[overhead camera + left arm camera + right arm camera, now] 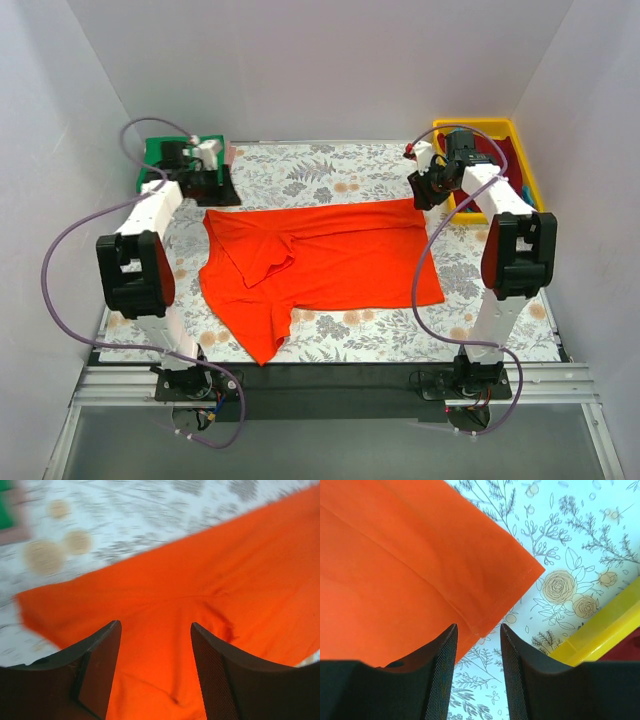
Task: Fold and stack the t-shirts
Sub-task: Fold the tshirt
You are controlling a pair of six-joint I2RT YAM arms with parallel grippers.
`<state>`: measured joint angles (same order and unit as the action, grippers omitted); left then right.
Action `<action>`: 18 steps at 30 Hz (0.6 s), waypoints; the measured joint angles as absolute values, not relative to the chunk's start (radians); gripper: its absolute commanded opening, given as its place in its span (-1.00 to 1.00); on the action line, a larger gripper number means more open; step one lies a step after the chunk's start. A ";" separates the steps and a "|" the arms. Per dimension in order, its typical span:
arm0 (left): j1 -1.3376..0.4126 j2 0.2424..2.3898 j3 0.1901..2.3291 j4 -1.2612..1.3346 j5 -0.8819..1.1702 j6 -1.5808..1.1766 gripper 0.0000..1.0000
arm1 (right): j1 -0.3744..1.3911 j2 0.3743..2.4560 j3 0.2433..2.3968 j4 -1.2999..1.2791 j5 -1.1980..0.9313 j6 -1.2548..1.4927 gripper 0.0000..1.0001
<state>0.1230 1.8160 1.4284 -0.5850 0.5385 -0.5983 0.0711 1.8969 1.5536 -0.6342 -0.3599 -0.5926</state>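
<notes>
- Green t-shirt – upper left of the top view, at the far left corner of the floral tabletop, partly hidden by the left arm.
- Left fingers – spread wide, poised over the upper left corner of the orange cloth.
- Orange-red t-shirt – centre of the frame, spread flat; one sleeve is folded inward at left, and the lower left part trails toward the near edge.
- Right fingers – a narrow gap between them, above the shirt's upper right corner, where a stitched hem shows.
- Yellow tray – upper right.
- Dark red t-shirt – inside the tray.
</notes>
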 measured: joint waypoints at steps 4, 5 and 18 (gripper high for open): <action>-0.123 1.775 1.380 -0.584 0.490 -0.569 0.08 | 0.071 1.958 1.554 -0.641 -0.312 -0.640 -0.06; -0.172 1.784 1.370 -0.585 0.477 -0.566 0.07 | 0.071 1.974 1.554 -0.644 -0.304 -0.650 -0.06; -0.360 1.917 1.340 -0.613 0.283 -0.556 -0.16 | 0.073 2.044 1.554 -0.656 -0.249 -0.738 -0.13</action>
<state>-0.3595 1.9167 1.3396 -0.6132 0.2832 -0.5564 0.0734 2.0438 1.5539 -0.6559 -0.2493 -0.7380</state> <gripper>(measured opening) 0.439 0.442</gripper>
